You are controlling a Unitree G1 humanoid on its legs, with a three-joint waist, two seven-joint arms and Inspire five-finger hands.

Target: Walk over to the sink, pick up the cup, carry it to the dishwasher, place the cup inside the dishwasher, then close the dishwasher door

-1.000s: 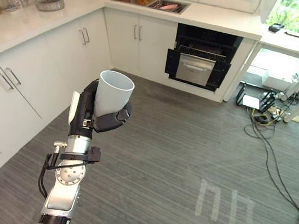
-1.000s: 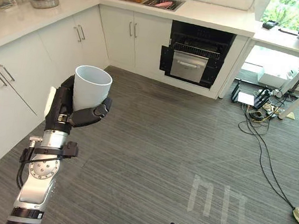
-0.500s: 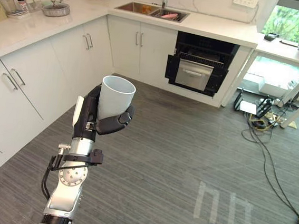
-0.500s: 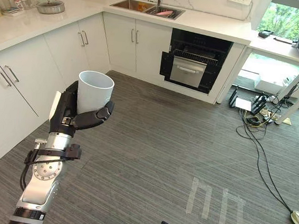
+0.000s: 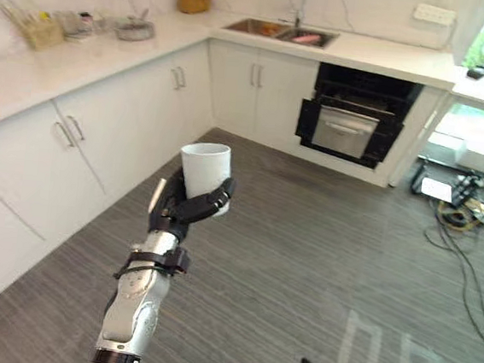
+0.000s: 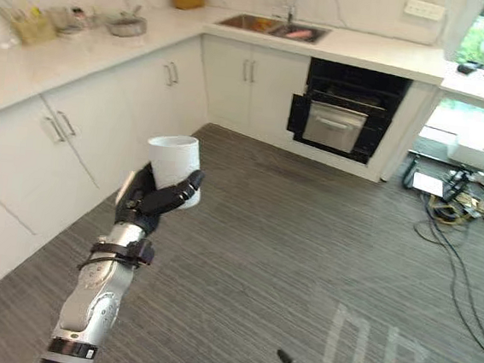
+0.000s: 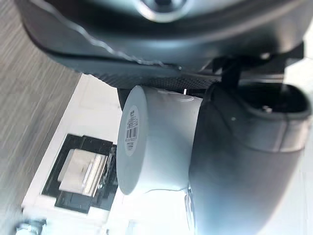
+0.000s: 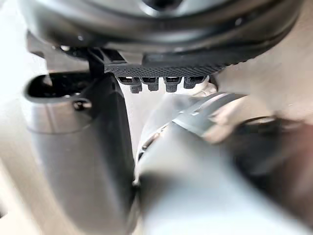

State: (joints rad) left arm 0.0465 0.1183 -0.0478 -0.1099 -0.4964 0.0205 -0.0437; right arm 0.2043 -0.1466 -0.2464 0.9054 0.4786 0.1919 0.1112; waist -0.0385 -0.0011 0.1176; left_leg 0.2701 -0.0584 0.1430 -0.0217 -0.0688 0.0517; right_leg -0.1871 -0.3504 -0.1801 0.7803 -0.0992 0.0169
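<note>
A plain white cup (image 5: 205, 168) stands upright in my left hand (image 5: 183, 210), which is raised in front of me over the wood-look floor. Fingers and thumb are curled round the cup's lower half; the left wrist view shows the cup (image 7: 156, 142) from its base with the thumb (image 7: 234, 161) against its side. The dishwasher (image 5: 355, 124) sits under the back counter with its door open and a silver rack showing, well beyond the cup. The sink (image 5: 278, 32) is set in the counter left of it. My right hand (image 8: 78, 147) hangs idle with relaxed fingers.
White cabinets (image 5: 101, 134) and a pale counter (image 5: 66, 53) with pots and jars run along the left and back. Cables (image 5: 466, 255) trail on the floor at right near a desk. Pale marks (image 5: 384, 354) lie on the floor.
The whole picture has shifted as the camera moved, bringing more of the left cabinets into view. The cup stays upright in my left hand, now held a little lower.
</note>
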